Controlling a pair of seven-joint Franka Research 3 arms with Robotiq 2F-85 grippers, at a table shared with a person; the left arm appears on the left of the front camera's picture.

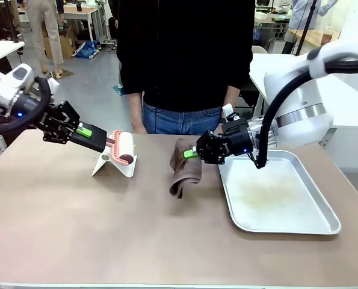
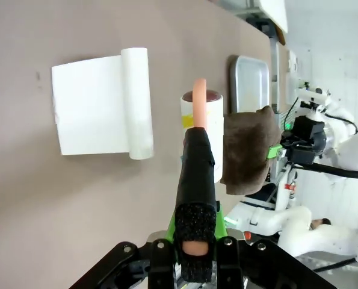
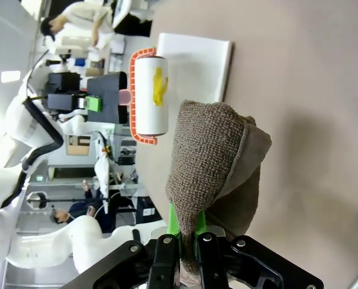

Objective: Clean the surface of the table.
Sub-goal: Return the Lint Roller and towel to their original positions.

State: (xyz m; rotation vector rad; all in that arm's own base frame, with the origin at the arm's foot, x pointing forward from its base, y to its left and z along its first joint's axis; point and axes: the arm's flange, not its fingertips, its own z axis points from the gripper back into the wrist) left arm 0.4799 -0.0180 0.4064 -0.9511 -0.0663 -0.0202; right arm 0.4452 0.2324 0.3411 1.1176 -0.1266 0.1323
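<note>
Front view: right gripper [image 1: 194, 153] clamps brown cloth [image 1: 185, 168] — press it flat, sweep the table [image 1: 76, 229] toward six o'clock; left gripper [image 1: 100, 141] grips the lint roller [image 1: 123, 147].

The counter [image 1: 106, 241] runs off the front view at its left and right edges, so its full outline cannot be told. The person [image 1: 185, 60] behind it is cut off at the top of that view, and one hand is partly hidden behind the right arm. In the left wrist view the left gripper [image 2: 195, 265] is cut by the bottom edge, and black wrap covers most of the lint roller [image 2: 201, 129] handle. In the right wrist view the brown cloth [image 3: 209, 174] is between the right gripper [image 3: 189, 253] fingertips. The yellow mark on the roller is too small to read.
</note>
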